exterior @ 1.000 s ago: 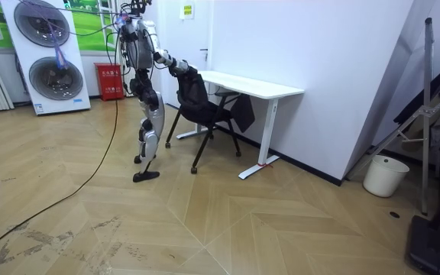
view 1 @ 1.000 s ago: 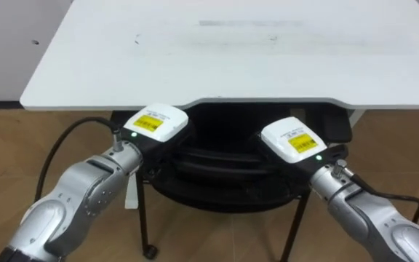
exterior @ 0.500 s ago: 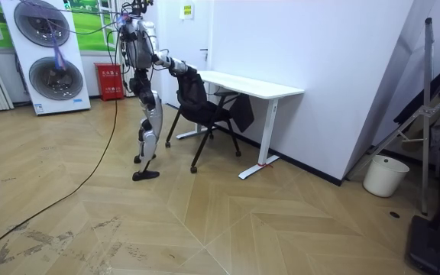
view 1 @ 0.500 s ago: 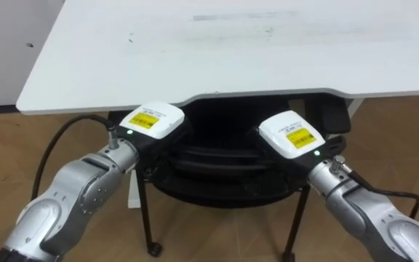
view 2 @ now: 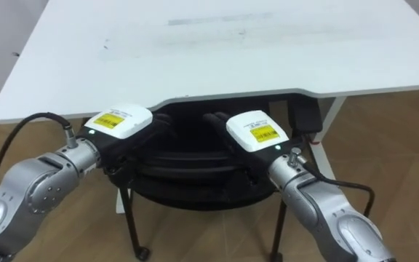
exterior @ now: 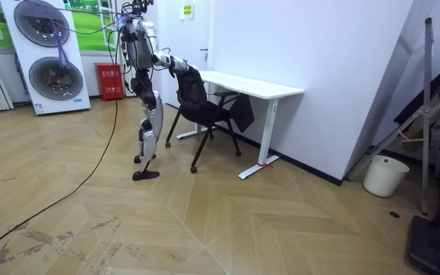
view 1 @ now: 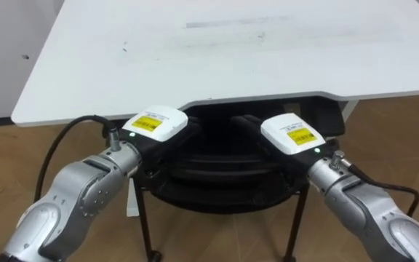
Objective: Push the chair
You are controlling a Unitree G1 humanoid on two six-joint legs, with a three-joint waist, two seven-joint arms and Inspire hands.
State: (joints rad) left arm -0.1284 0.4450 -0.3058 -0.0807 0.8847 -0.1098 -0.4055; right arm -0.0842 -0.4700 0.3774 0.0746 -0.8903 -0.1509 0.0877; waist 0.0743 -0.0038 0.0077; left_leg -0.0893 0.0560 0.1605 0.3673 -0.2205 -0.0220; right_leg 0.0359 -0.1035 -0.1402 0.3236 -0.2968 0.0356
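While both arms reach forward, the left hand (view 1: 153, 125) and the right hand (view 1: 291, 137) sit side by side on the top edge of the black mesh-backed chair with thin dark legs (view 1: 213, 180). The rest of the chair lies just below and ahead of them. Neither hand clamps that edge; both are opening. Just beyond the hands, the seat is tucked partly beneath the white rectangular counter (view 1: 231, 58). The robot stands upright behind the chair in the room view. The pushing step looks nearly done. The next move calls for letting go with both hands and lifting them off the chair.
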